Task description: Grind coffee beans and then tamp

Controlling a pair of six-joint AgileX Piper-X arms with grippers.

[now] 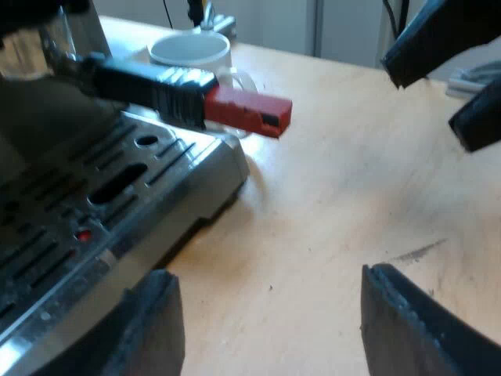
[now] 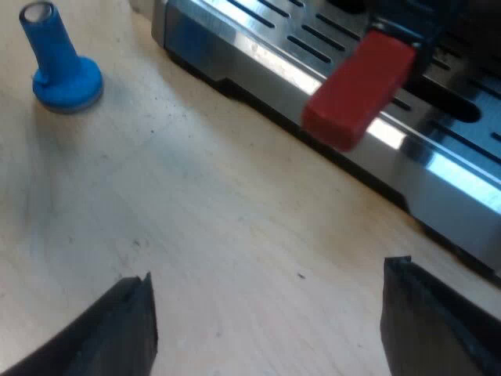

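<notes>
Handle [image 2: 358,90] ahead of spread right claw [image 2: 270,276]

1 espresso mach [image 1: 168,184] | 1 holder [image 1: 188,98] | 1 mug [image 1: 190,51] | 1 blue tamper [image 2: 61,69]

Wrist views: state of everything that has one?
Holder: seated in the machine's front, red end out over the drip tray.
Mug: upright on the table.
Blue tamper: standing base down on the table.
Left gripper: jaws open, empty.
Right gripper: jaws open, empty.

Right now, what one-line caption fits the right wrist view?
Open right gripper over the table faces the red handle end at the espresso machine; blue tamper stands nearby.
</notes>
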